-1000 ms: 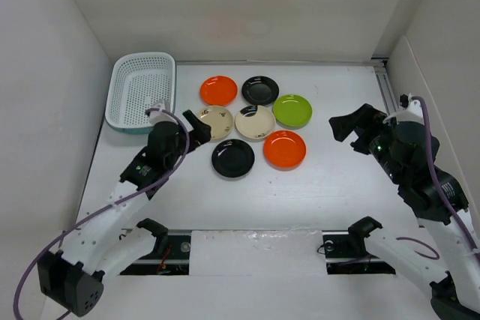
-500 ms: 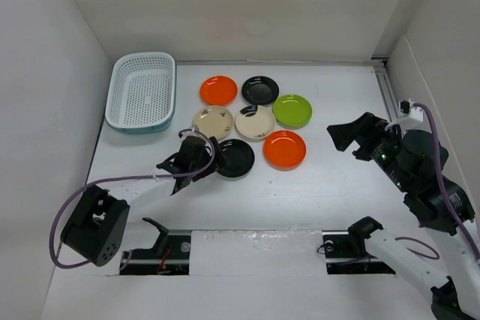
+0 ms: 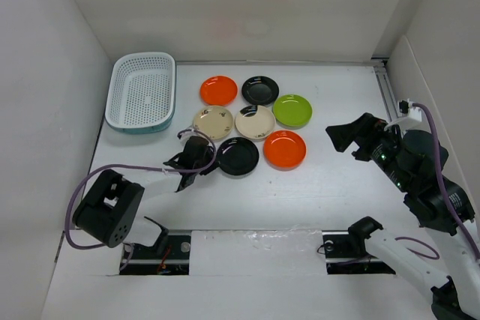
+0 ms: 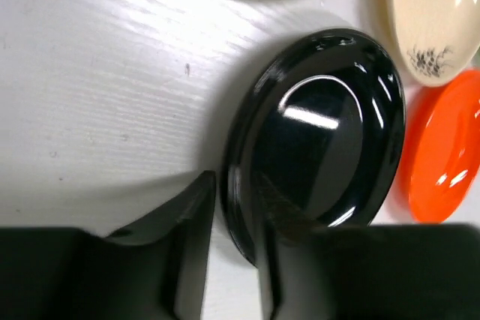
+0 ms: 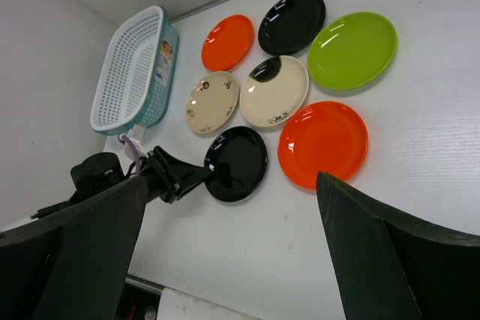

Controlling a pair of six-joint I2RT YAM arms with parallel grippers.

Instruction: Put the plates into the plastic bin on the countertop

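The plastic bin (image 3: 141, 91) stands at the far left of the countertop (image 3: 300, 185), with nothing in it. The seven plates all lie out on the surface to its right, so the job is at its first pick.

The left arm reaches low and almost flat from its base toward the middle. The left gripper (image 4: 234, 192) is down at the surface, at the left edge of the near black plate (image 3: 238, 157). Its fingers are parted and straddle the rim, the outer finger (image 4: 193, 215) on the countertop side and the other over the plate's inside. A thin strip of white shows between the outer finger and the rim, so I judge the pinch is not yet made.

To do this well, close squarely on the rim without pushing the plate sideways (the near orange plate (image 3: 284, 148) lies just beside it, and a cream plate (image 3: 214, 122) is close behind). Lift gently, since the glossy lip may slip, then carry it left to the bin.

Farther right lie the second cream plate (image 3: 256, 121), the lime green plate (image 3: 292, 110), and behind them an orange plate (image 3: 218, 90) and a black plate (image 3: 260, 90). At the far right the right arm is held high, its right gripper (image 3: 343, 139) spread wide, holding nothing, pointing toward the plates.
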